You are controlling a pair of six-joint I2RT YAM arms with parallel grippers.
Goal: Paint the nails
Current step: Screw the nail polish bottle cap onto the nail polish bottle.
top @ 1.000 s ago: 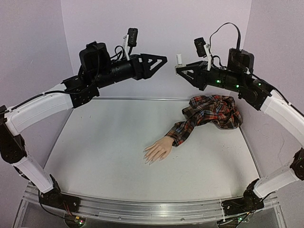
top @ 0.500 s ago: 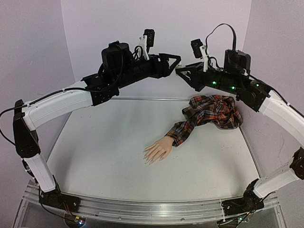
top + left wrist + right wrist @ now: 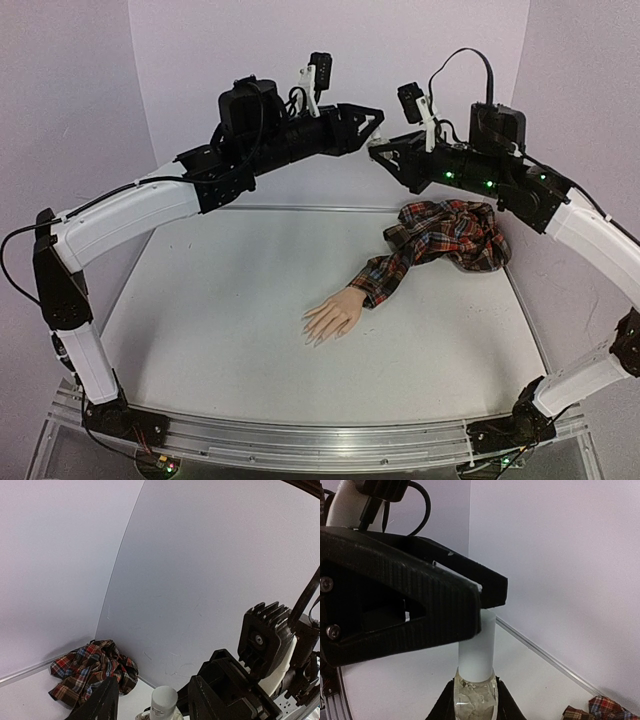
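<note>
The mannequin hand (image 3: 333, 316) lies palm down mid-table, and its pale nails (image 3: 313, 336) point to the near left. Its red plaid sleeve (image 3: 440, 236) trails to the back right. High above the table's back, my right gripper (image 3: 475, 696) is shut on a small clear bottle (image 3: 476, 702), holding it upright. The bottle's white cap (image 3: 164, 700) stands between the fingers (image 3: 104, 700) of my left gripper (image 3: 152, 692), which is open, with a gap on each side of the cap. In the top view the left gripper (image 3: 374, 122) meets the right gripper (image 3: 383, 150).
Lilac walls close in the back and both sides of the white table (image 3: 220, 330). A metal rail (image 3: 300, 440) runs along the near edge, where the arm bases sit. The bunched plaid shirt (image 3: 92, 667) lies in the back right corner.
My left arm has swung right until its fingers straddle the bottle's cap, and its jaws have narrowed. The right arm has shifted slightly left with the bottle, and the mannequin hand has stayed put.
</note>
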